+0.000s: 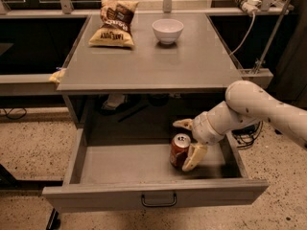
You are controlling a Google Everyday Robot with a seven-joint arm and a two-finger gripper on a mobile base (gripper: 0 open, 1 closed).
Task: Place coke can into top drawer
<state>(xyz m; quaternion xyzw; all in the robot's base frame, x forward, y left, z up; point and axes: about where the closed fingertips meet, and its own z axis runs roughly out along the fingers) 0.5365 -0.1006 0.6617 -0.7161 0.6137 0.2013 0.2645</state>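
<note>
Grey tabletop (153,63) up top has a chip bag (114,23) and a white bowl (168,30) sitting at the back, well apart from each other. The floor (29,147) is speckled, and some cables (247,135) are bunched off to the right. The top drawer (96,195) is pulled wide open under the tabletop. My arm (259,104) reaches in from the right and bends down into it. My tool (188,140) is spread: one finger is behind the coke can (179,151), the other just beside its right side. The can stands upright on the drawer floor, right of centre.
</note>
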